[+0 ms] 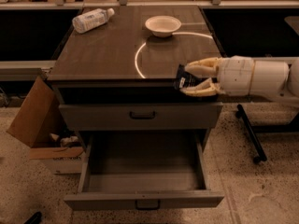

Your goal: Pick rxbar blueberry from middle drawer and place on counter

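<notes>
While the middle drawer (140,200) stands open below, the tool (185,80) at the surface's (103,50) front-right edge pinches the rxbar blueberry (188,82) btwn both fingers, long axis approx upright, printed face toward the cam.

The scene is dim and brown-tinted, lit from above. The tabletop (107,50) takes most of the light: a soft sheen spreads across it, and a thin curved arc (136,62) burns near-white on its right half. The bowl (162,25) at the tabletop's back glows pale. Either side of the tabletop the bays fall to black, and a dark band of shadow lies under its front lip. My end effector (185,80), at the tabletop's front right edge, is brightly lit and cream-coloured — the rxbar blueberry (187,83) clamped in it nearly merges with that shadow, only its lettering catching light.
</notes>
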You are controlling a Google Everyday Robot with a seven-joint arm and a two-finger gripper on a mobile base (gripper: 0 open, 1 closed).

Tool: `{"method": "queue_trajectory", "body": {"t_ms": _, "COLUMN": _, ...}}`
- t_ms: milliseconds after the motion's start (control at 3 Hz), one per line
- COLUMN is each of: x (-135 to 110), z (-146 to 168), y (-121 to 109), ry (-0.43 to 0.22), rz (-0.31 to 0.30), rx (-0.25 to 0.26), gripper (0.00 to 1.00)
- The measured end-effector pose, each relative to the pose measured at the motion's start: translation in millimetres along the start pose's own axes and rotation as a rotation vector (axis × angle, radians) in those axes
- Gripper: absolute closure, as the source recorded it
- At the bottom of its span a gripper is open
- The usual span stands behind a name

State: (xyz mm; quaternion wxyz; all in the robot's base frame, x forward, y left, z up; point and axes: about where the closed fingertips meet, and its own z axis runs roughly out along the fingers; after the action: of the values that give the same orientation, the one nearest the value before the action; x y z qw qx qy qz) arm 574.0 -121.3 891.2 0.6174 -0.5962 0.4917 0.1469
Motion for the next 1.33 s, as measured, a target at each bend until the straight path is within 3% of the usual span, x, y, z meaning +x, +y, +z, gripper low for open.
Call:
{"method": "queue_trajectory", "body": {"t_ms": 667, "x": -2, "z": 21, "y": -72, "ry": 0.039, "rz": 0.030, "rx": 0.041, "gripper": 1.00}}
{"method": "queue_trajectory", "body": {"t_ms": 1000, "x": 11, "z": 42, "y": -100, "ry": 0.108, "rz": 0.049, "rx": 0.032, "gripper": 1.00}}
{"method": "queue_trajectory", "body": {"t_ms": 1333, "x": 34, "z": 64, "y": -120, "ry": 0.190, "rz": 0.084, "rx": -0.009, "gripper": 1.00}}
